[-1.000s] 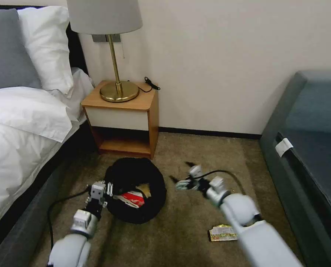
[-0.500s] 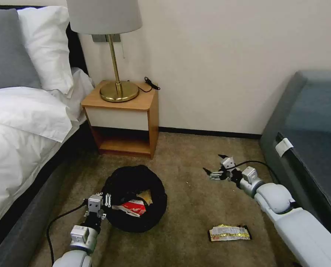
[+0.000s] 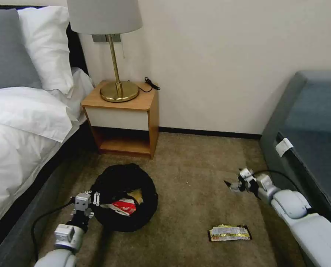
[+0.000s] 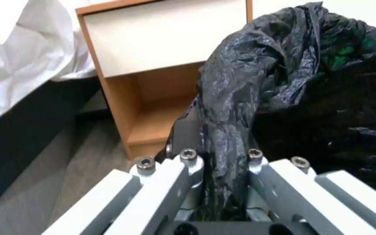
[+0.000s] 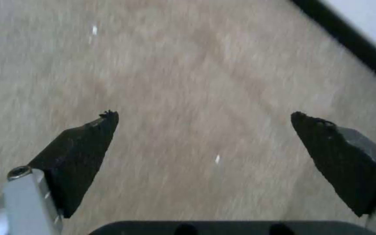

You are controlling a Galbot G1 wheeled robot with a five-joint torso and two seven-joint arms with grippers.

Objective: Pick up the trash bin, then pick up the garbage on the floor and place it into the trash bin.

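The trash bin, draped in a crinkly black bag, is near the bed's head with my left gripper shut on its left rim. In the left wrist view, the fingers pinch a fold of the black bag. A crushed red-and-white paper cup and a brown crumpled piece lie inside the bin. A dark snack wrapper with yellow print lies flat on the carpet. My right gripper hovers open and empty beyond the wrapper, its dark fingertips wide apart over bare carpet.
A wooden nightstand with a brass lamp stands against the wall behind the bin. The bed runs along the left and a grey sofa along the right. Open carpet lies between them.
My right arm swung away from the bin to the right, toward the sofa, gripper empty. My left gripper drew the bin slightly left and nearer.
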